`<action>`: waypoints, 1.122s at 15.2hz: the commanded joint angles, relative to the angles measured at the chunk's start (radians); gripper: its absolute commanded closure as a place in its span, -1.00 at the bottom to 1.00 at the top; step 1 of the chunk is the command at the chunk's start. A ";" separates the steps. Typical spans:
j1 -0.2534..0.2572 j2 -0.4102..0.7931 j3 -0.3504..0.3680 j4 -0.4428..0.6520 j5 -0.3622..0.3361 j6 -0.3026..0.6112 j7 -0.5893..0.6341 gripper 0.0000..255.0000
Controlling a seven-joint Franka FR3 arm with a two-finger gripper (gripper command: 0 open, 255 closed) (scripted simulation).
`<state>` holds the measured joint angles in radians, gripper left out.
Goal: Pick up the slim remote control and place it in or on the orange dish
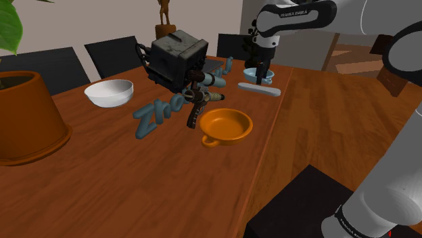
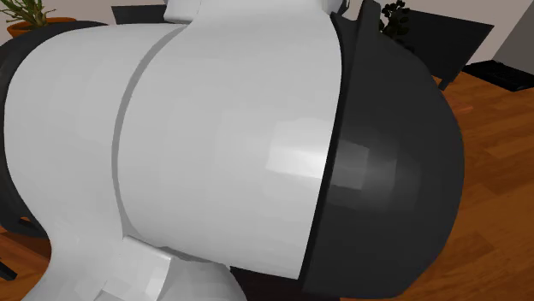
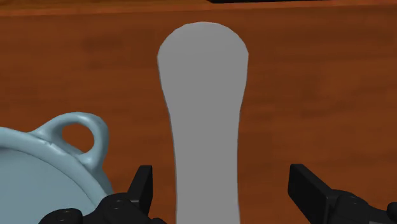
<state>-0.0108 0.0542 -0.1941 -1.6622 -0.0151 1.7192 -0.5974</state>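
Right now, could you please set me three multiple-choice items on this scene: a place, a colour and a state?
1. Where does the remote lie? A. in the orange dish B. on the table beside the light blue dish C. in the white bowl
2. The remote's colour? A. grey B. black C. red
3. How do the fingers stand? A. shut on the remote B. open, either side of it C. shut on nothing
Answers: 1 B, on wood by that dish, apart from orange dish and white bowl; 2 A, plain grey; 3 B, gaps beside both fingers.
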 commanded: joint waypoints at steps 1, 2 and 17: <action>-0.004 0.030 -0.002 0.012 0.009 0.017 -0.020 -1.00; -0.004 0.029 -0.002 -0.003 0.009 0.030 -0.020 -1.00; -0.005 0.030 -0.002 -0.077 0.009 0.105 -0.020 1.00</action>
<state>-0.0154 0.0840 -0.1965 -1.7391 -0.0061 1.8242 -0.6174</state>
